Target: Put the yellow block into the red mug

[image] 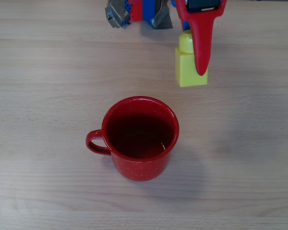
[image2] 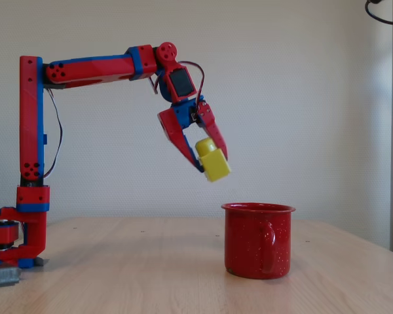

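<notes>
Fixed view: gripper (image2: 208, 159) jaws pinch the yellow block (image2: 213, 163) (tilted) between them.

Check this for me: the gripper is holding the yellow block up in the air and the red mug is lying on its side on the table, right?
Not quite. The red mug stands upright on the table, mouth up, as the fixed view shows. The rest holds: the gripper is holding the yellow block up in the air.
</notes>
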